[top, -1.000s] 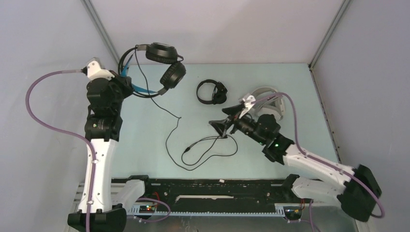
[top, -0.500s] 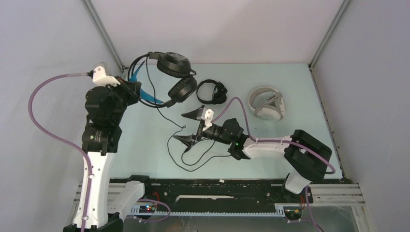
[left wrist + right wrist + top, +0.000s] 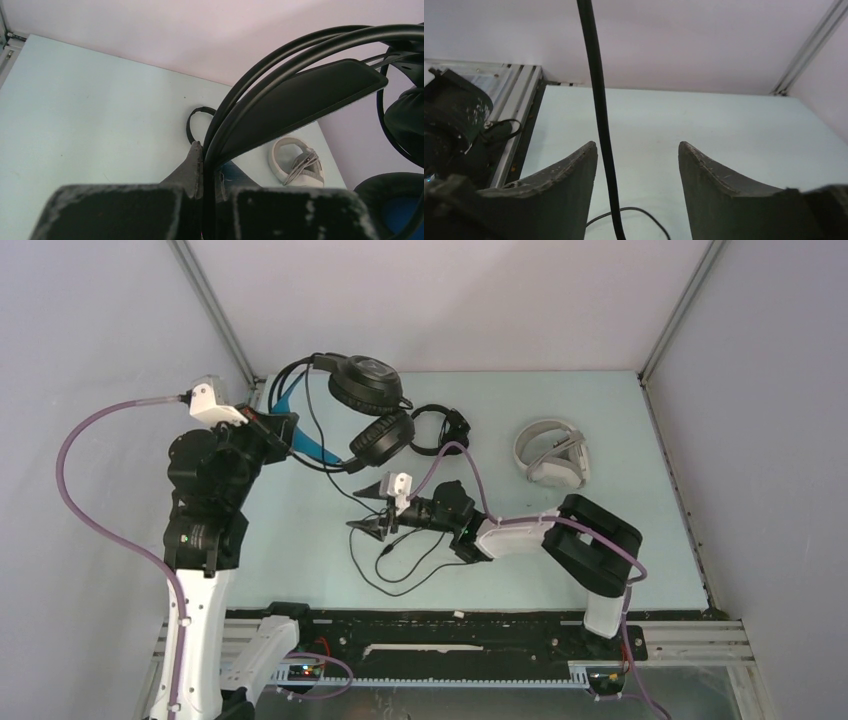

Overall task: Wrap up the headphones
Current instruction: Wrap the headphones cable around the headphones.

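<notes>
My left gripper [image 3: 287,430] is shut on the blue-lined headband [image 3: 300,95] of the bulky black headphones [image 3: 370,382], holding them up over the table's back left. Their black cable [image 3: 345,475] hangs down to loose loops [image 3: 415,562] on the table. My right gripper [image 3: 368,508] is open, low at mid-table. In the right wrist view the cable [image 3: 599,115] runs upright between the jaws of that gripper [image 3: 638,146], close to the left finger [image 3: 569,175], not pinched. The small black headphones [image 3: 440,430] and the white headphones [image 3: 552,452] lie further back.
The pale blue table [image 3: 620,540] is enclosed by grey walls with metal corner posts [image 3: 215,315]. A black rail [image 3: 450,625] with the arm bases runs along the near edge. My right arm's purple hose [image 3: 470,465] arches over the table's middle.
My right arm has swung left from beside the white headphones to the hanging cable, and its jaws have narrowed a little. My left arm has carried the bulky headphones rightward.
</notes>
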You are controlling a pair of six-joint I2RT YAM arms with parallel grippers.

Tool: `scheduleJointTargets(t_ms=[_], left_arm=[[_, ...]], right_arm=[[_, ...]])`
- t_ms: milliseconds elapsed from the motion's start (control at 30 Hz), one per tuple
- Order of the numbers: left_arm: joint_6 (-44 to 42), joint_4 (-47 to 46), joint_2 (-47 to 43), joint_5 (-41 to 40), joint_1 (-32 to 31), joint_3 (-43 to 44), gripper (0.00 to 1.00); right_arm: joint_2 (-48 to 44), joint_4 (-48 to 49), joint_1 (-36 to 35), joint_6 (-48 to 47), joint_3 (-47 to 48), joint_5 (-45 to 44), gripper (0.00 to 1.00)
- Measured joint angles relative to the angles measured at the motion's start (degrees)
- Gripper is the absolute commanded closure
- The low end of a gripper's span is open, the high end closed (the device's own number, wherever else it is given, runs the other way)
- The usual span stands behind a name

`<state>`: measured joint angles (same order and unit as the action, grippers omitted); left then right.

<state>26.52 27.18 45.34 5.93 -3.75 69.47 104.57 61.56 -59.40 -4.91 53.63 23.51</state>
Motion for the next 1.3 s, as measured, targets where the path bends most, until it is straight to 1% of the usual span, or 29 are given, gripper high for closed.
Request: scheduleJointTargets(t_ms=[100,133,200,333,400,533,700,833,900,1000,1133,1300], left_arm=[[0.2,0.0,0.0,0.9,0.0,0.0,1.0],[0.2,0.0,0.0,1.0,0.0,0.0,1.0],[0.4,0.0,0.1,1.3,0.0,0.1,1.0],[0.5,0.0,0.1,2.3,0.0,0.3,1.0],[0.4,0.2,0.0,2.3,0.0,0.5,1.0],[-0.7,2.2,0.5,1.3,0.0,2.6,1.0],[-1.1,2.9,0.5,0.3,0.0,4.6,1.0],[-1.0,2.9,0.3,0.7,-0.1,4.7,1.0],[-1.1,3.1,0.5,0.6,0.0,4.8,1.0],[-1.2,3.8,0.5,-0.2,0.0,4.8,1.0],[-1.8,4.5,0.7,-1.5,-0.1,5.2,1.0],[-2.7,5.2,1.2,-2.9,-0.1,5.5,1.0]], right_arm=[[3.0,0.1,0.0,0.4,0.1,1.8,0.47],[3.8,0.1,0.0,0.5,0.1,2.2,0.52],[5.2,0.1,0.0,1.0,0.1,2.6,0.65],[6.7,0.4,0.3,3.6,0.1,2.9,0.86],[7.0,1.2,0.8,5.8,-0.1,3.3,0.91],[6.6,3.9,3.0,9.5,-3.5,3.2,0.91],[4.2,4.1,5.2,11.9,-11.0,2.2,0.91],[2.4,4.8,6.1,12.5,-13.7,1.5,0.95],[2.1,5.8,6.4,13.0,-13.9,1.1,1.0],[2.0,7.5,6.7,13.7,-14.5,0.0,1.0],[2.0,8.9,7.1,14.8,-16.2,-2.7,1.0],[1.4,11.1,7.3,16.1,-19.1,-10.0,1.0]])
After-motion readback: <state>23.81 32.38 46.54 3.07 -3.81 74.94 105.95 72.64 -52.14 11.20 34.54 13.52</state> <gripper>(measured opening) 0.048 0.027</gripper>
